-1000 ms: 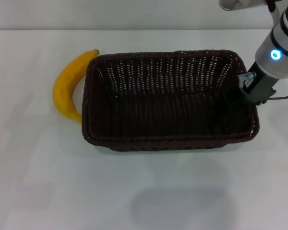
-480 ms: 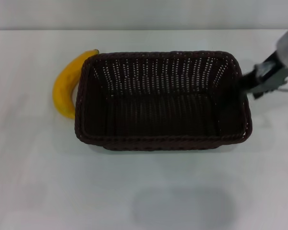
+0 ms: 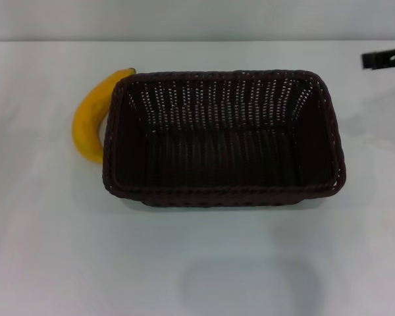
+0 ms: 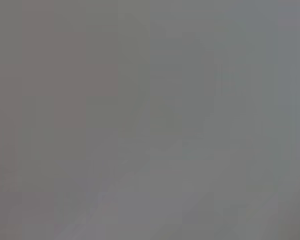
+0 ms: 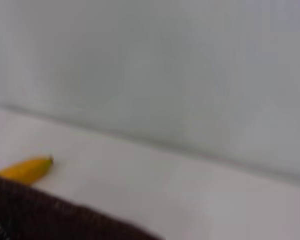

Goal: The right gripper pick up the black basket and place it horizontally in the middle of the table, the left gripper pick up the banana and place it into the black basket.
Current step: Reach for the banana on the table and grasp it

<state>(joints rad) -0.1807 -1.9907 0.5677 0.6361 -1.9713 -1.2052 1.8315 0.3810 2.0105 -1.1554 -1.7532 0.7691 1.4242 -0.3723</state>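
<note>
Head view. The black basket (image 3: pixel 224 138) lies flat and lengthwise across the middle of the table (image 3: pixel 66 263), open side up and empty. The banana (image 3: pixel 93 117) lies at the basket's 9 o'clock, its inner curve touching the left end wall and its dark stem tip at the far left corner. Of the right gripper (image 3: pixel 384 59) only a dark piece shows, at 2 o'clock at the frame's edge, well apart from the basket; whether its jaws are open or closed cannot be told, and it holds nothing visible. The left gripper is out of view.

Left wrist view. A uniform grey field; no object can be made out, possibly a blank surface seen close.

Right wrist view. The basket's braided rim (image 5: pixel 55 215) fills the near corner; the banana's tip (image 5: pixel 27 169) shows beyond it on the table.

Risk, as judged: with the banana pressed against the wicker wall, a descending left finger could catch the rim and shove or tilt the basket out of its placement.

No brand, label or writing is legible.
</note>
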